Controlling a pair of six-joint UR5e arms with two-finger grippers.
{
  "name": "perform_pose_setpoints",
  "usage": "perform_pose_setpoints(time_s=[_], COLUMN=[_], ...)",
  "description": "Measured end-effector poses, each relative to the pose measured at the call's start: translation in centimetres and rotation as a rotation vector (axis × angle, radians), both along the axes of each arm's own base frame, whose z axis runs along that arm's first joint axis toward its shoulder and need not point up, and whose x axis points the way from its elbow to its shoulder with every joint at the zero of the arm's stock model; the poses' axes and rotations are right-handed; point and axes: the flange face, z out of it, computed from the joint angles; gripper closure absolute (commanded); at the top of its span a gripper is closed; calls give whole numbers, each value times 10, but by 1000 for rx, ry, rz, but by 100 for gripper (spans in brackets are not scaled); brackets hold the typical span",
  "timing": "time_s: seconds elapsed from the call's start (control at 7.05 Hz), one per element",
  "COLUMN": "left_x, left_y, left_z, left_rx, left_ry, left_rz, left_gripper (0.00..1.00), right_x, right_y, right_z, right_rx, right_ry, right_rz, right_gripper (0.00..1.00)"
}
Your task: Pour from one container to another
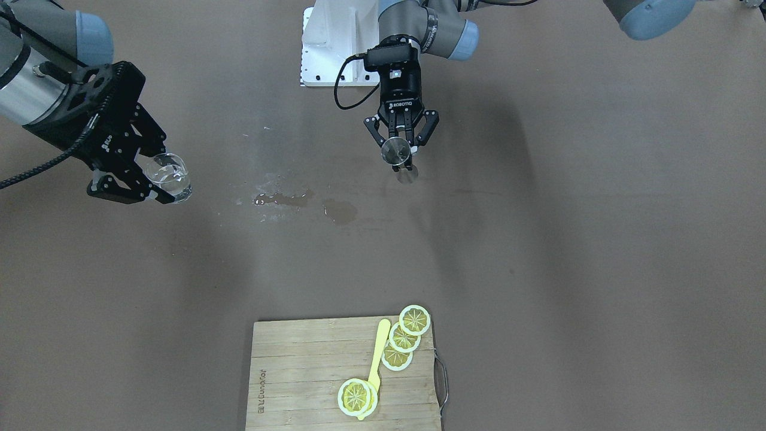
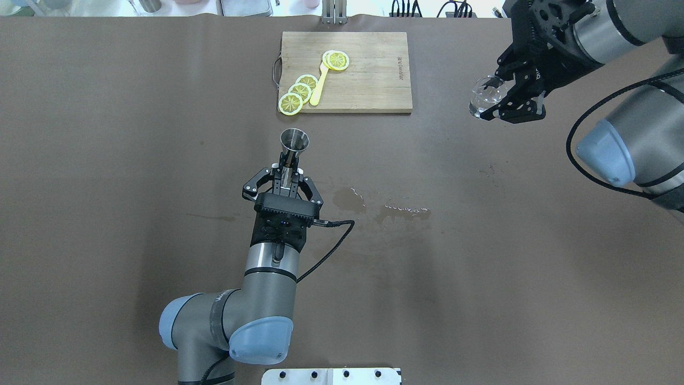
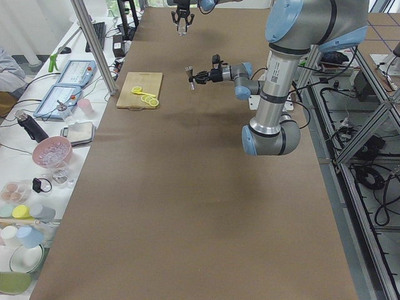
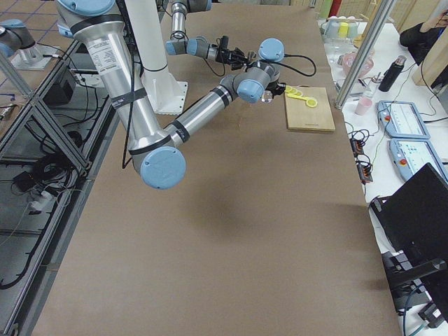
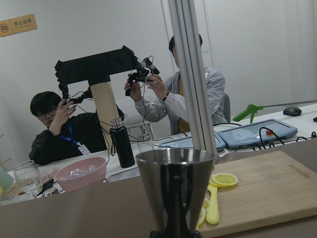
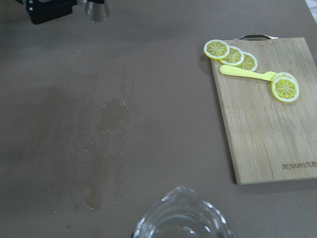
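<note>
My left gripper (image 2: 287,170) is shut on the narrow waist of a steel jigger (image 2: 295,140), held roughly upright above the table's middle. In the front view the jigger's round mouth (image 1: 396,151) shows between the fingers of the left gripper (image 1: 402,158). The left wrist view shows the jigger (image 5: 176,191) in its lower middle. Far to the right, my right gripper (image 2: 494,100) is shut on a clear glass cup (image 2: 487,95), lifted off the table. The cup (image 1: 169,175) has clear liquid in it. Its rim (image 6: 183,218) fills the bottom of the right wrist view.
A wooden cutting board (image 2: 368,75) at the far edge carries lemon slices (image 2: 299,91) and a yellow knife (image 2: 319,85). A wet spill (image 2: 374,206) marks the brown table between the arms. People sit beyond the table's far edge.
</note>
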Motion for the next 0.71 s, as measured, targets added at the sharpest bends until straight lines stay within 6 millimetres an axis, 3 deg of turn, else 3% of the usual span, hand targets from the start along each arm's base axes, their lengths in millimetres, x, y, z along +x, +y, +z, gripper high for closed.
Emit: perform_pose_setpoints(time_s=[0.71], left_x=[35], left_y=[-16], left_z=[-48], left_rx=[36], left_ry=[-35], left_rz=[44], left_gripper=[100], right_x=[-40], right_y=[17], right_z=[-64], right_rx=[91], right_ry=[-54], right_rz=[-60], right_gripper=[100])
